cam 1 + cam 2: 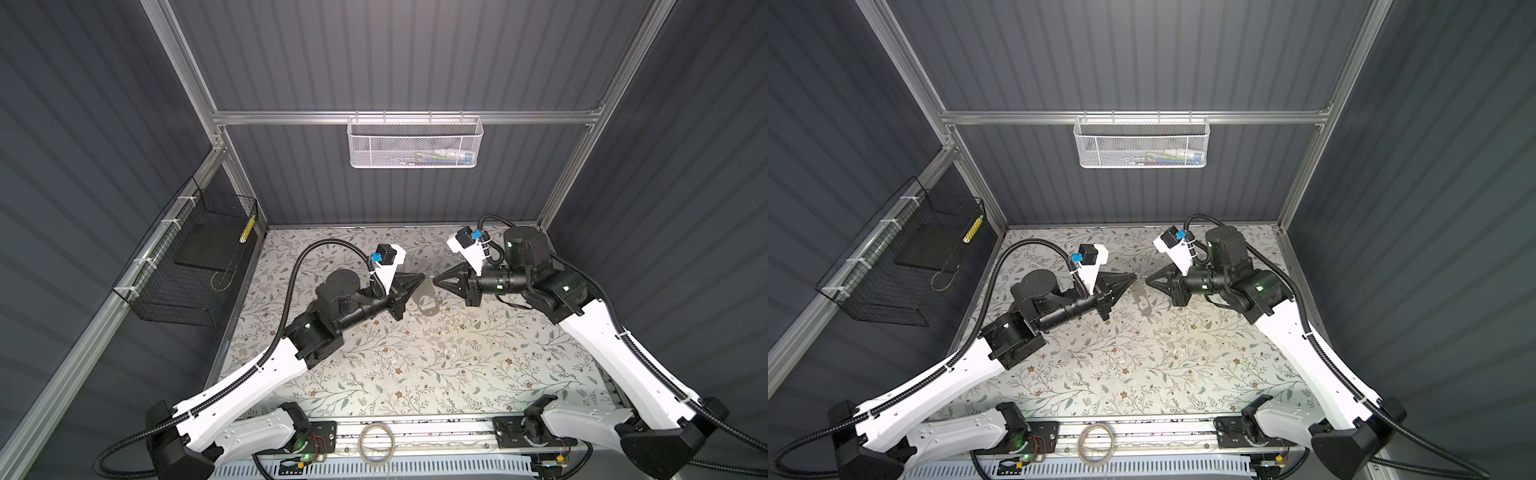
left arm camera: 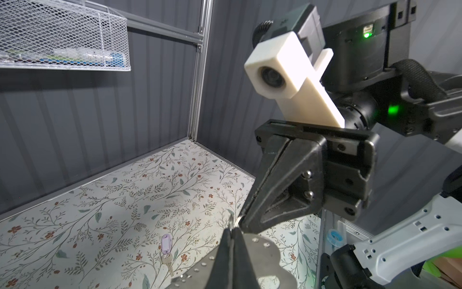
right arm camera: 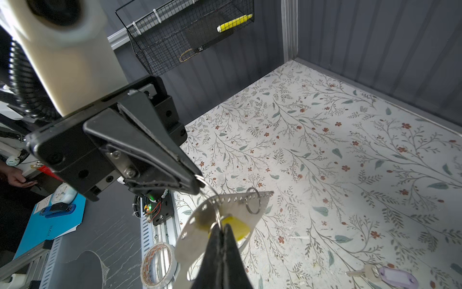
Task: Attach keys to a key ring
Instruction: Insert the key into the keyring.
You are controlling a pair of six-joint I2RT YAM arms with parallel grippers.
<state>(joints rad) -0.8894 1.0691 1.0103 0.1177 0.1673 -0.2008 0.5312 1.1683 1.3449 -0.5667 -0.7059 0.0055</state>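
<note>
In both top views a table (image 1: pixel 415 374) covered in a pale leaf-and-flower print sits inside dark grey ribbed walls (image 1: pixel 415 62) on a metal frame (image 1: pixel 291 117). A white mesh basket (image 1: pixel 415 141) hangs on the back wall and a black wire basket (image 1: pixel 187 266) on the wall at the robot's left. A tape roll (image 1: pixel 376 442) lies on the rail at the front edge. The left gripper (image 1: pixel 422 277) and right gripper (image 1: pixel 436 281) meet tip to tip above the far middle of the table, each closed to a point. The key ring (image 1: pixel 426 299), a flat grey loop with a big oval opening, hangs just under their tips, clear of the table. The keys are too small to make out here.

The left wrist view shows the lilac key (image 2: pixel 167 250) lying flat on the table, apart from the key ring. The left gripper's jaws are pressed together. The key ring's edge, with its row of small holes, lies just beside their tips, and the right gripper's tip is very close. What the left jaws pinch is hidden here.

The right wrist view adds the yellow key (image 3: pixel 236 227), whose head is off the table, just behind the key ring. The left gripper's closed tips pinch a thin wire ring (image 3: pixel 208 186) that runs down to the key ring's holed edge. The right gripper's jaws are also shut, with their tips at the yellow key. I cannot tell whether they grip the key or the key ring's edge. A yellow pen (image 3: pixel 233 22) lies in the black wire basket, and a blue notebook (image 3: pixel 57 225) lies beyond the table's front.
</note>
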